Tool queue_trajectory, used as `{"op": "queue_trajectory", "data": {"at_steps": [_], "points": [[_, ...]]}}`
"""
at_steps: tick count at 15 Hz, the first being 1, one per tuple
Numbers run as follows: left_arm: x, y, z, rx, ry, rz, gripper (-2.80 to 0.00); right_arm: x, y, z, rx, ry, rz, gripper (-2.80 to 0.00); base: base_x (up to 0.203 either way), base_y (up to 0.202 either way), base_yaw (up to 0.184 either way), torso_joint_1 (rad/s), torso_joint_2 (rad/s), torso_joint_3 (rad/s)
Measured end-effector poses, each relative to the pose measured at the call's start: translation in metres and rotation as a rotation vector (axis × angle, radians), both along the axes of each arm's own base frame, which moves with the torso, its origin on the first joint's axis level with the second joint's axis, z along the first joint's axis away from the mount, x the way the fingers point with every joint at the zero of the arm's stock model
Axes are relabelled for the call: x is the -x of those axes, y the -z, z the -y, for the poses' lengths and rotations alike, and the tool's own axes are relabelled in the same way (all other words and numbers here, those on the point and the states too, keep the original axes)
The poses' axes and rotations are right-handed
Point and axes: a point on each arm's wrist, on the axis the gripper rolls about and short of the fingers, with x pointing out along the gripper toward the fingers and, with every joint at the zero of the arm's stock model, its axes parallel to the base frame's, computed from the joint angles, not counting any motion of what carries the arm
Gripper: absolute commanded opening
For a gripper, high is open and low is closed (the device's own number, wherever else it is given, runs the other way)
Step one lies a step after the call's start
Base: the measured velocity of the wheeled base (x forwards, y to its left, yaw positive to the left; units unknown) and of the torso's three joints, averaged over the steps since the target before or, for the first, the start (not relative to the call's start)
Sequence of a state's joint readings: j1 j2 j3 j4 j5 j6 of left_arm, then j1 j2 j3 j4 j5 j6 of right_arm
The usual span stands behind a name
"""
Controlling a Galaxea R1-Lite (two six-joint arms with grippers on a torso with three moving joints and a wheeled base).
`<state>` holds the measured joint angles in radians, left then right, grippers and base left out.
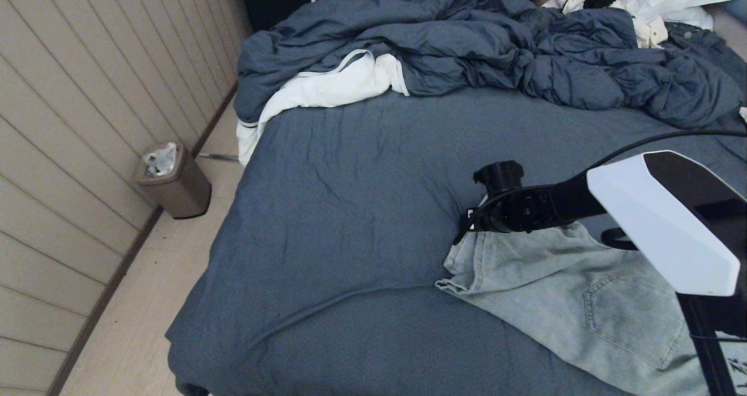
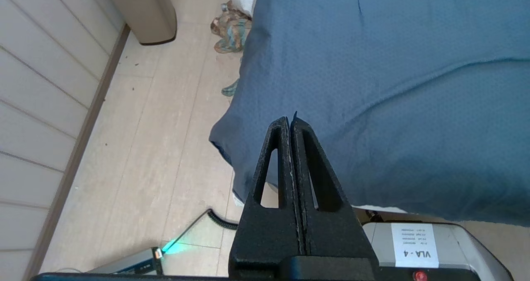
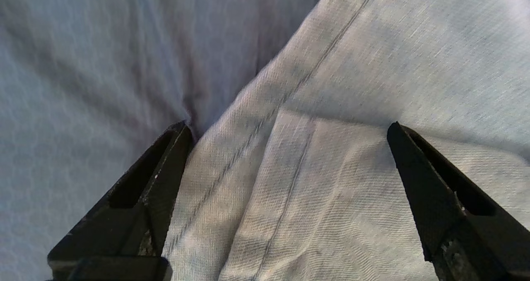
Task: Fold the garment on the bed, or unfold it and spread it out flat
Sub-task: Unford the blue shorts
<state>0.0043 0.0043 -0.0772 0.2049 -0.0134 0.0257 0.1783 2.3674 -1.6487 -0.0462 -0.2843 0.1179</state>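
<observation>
The garment (image 1: pixel 560 291), light blue denim-look shorts with a back patch pocket, lies partly spread near the right front of the bed (image 1: pixel 350 209). My right gripper (image 1: pixel 470 227) hangs over the shorts' far left corner. In the right wrist view it (image 3: pixel 287 126) stands open, the fingers wide apart and straddling a seamed fold of the garment (image 3: pixel 331 169), one fingertip at the cloth's edge beside the sheet (image 3: pixel 83 66). Nothing is held. My left gripper (image 2: pixel 288 119) is shut and empty, low beside the bed's front left corner (image 2: pixel 393 86), out of the head view.
A puffy dark blue duvet (image 1: pixel 496 46) and a white cloth (image 1: pixel 327 87) are heaped at the bed's far end. A tan bin (image 1: pixel 175 183) stands on the floor by the panelled wall to the left. The robot's base (image 2: pixel 414 248) shows under the left gripper.
</observation>
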Motion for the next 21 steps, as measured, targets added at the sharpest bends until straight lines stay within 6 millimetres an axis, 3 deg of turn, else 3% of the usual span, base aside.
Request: {"op": "queue_trajectory", "data": {"at_steps": [10, 15, 21], "points": [[0.000, 0.000, 0.000, 0.000, 0.000, -0.004, -2.80, 0.009, -0.019, 0.013, -0.080, -0.049, 0.013, 0.00, 0.000, 0.000, 0.000, 0.000, 0.00, 0.000], [-0.001, 0.000, 0.000, 0.000, 0.002, -0.008, -2.80, 0.007, -0.016, 0.026, -0.099, -0.052, 0.000, 0.00, 0.000, 0.000, 0.000, 0.000, 0.00, 0.000], [-0.001, 0.000, 0.000, 0.000, 0.004, -0.012, -2.80, 0.006, -0.006, 0.028, -0.097, -0.049, -0.023, 0.00, 0.000, 0.000, 0.000, 0.000, 0.00, 0.000]]}}
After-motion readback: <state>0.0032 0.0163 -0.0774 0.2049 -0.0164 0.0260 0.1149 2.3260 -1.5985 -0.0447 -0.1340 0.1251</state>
